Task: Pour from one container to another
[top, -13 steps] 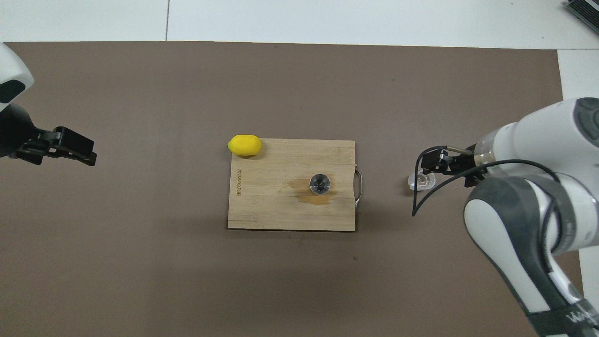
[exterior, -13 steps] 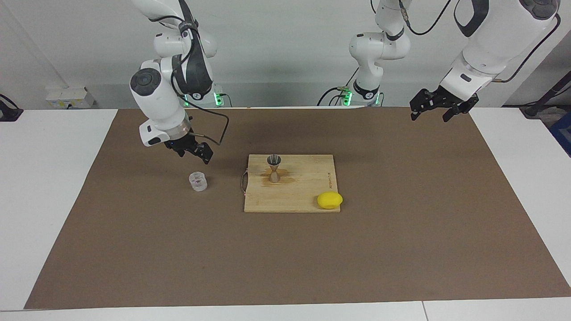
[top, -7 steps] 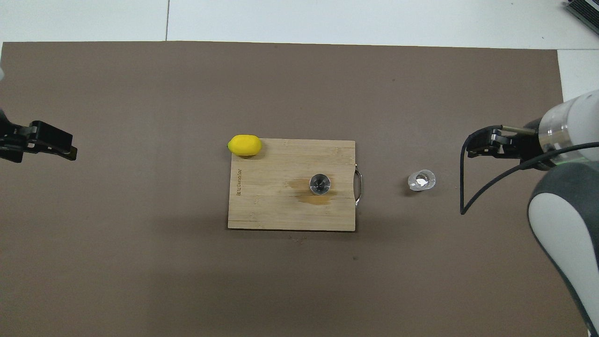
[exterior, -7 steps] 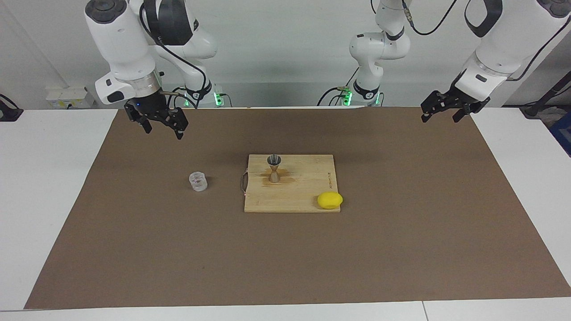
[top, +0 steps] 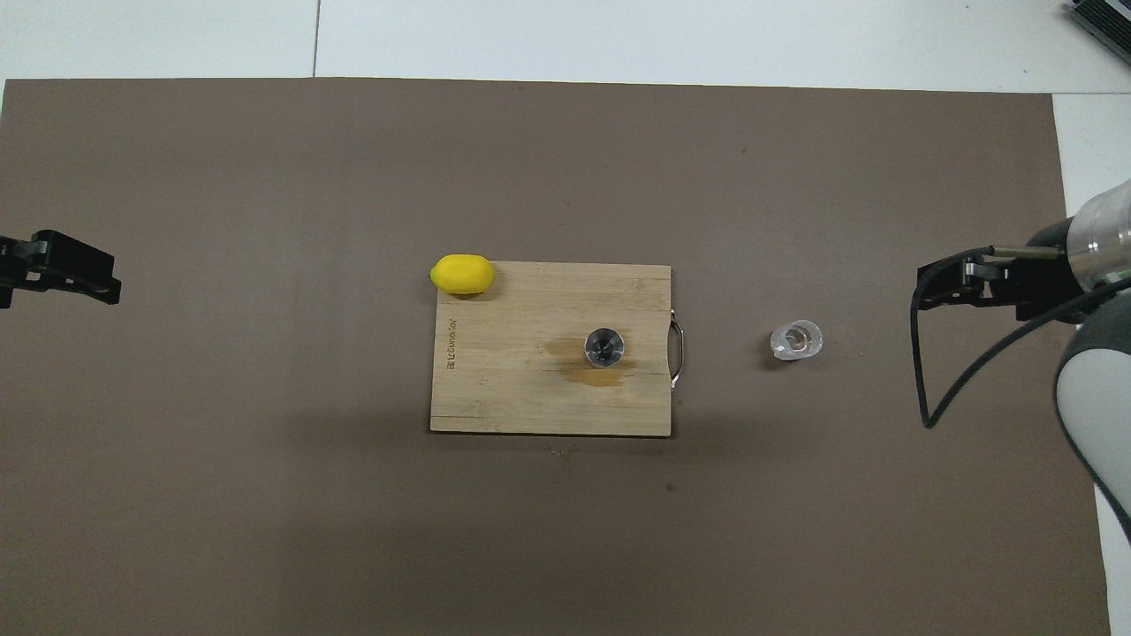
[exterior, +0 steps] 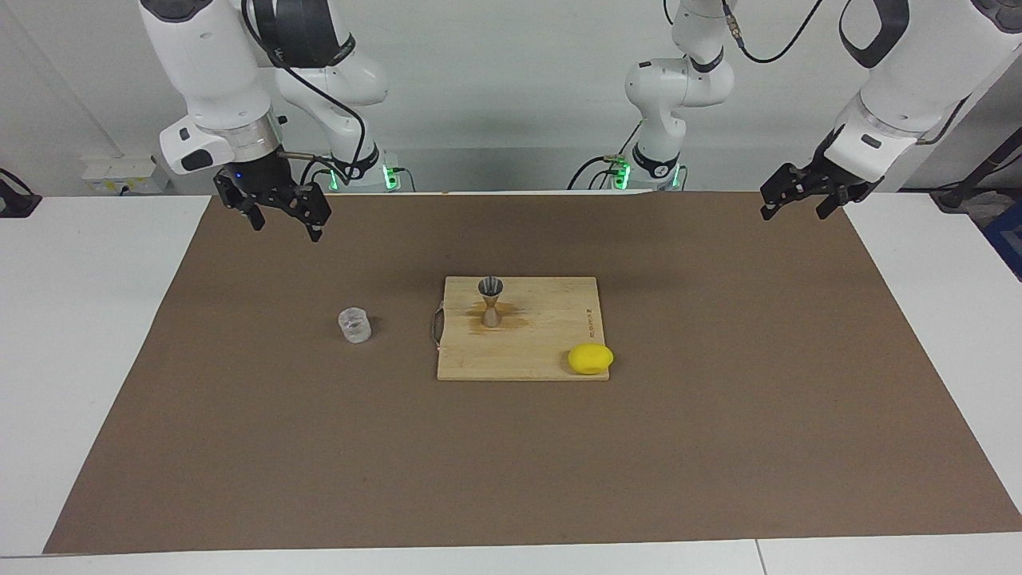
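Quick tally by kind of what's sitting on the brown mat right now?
Clear tumbler: 1
Metal jigger: 1
Wooden cutting board: 1
Lemon: 1
Total: 4

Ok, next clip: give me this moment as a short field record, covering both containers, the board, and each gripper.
tumbler: clear tumbler upright on the brown mat, off the board, toward the right arm's end
jigger: metal jigger upright on the cutting board, on a wet-looking stain
lemon: lemon at the board's corner farthest from the robots
right gripper: right gripper open, raised over the mat, holding nothing
left gripper: left gripper open, raised over the mat's edge, waiting
contact: neither gripper touches anything
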Robot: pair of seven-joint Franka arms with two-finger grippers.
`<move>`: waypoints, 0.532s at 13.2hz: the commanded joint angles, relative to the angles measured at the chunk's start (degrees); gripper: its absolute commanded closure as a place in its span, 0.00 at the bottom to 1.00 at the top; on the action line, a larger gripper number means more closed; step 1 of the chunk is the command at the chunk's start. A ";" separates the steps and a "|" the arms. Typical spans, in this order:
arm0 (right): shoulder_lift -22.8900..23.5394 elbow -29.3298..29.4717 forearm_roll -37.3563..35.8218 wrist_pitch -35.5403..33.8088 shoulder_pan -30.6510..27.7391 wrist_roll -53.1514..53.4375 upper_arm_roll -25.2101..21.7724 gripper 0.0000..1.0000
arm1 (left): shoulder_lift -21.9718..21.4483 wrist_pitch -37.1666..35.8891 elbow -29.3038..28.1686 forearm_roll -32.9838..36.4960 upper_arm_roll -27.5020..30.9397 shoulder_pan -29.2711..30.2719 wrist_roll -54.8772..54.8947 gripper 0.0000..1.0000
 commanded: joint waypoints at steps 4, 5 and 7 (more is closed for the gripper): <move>0.42 0.79 -0.21 -1.70 -0.74 0.10 0.30 0.00 | -4.78 -3.34 -2.77 1.25 -3.03 5.14 0.01 0.00; 0.24 0.79 -0.21 -1.79 -1.09 0.02 0.30 0.00 | -5.39 -3.17 -3.90 1.25 -4.44 7.07 0.01 0.00; 0.24 0.87 -0.12 -1.61 -0.92 0.10 0.39 0.00 | -6.80 -0.55 -7.06 1.16 -5.07 7.71 0.01 0.00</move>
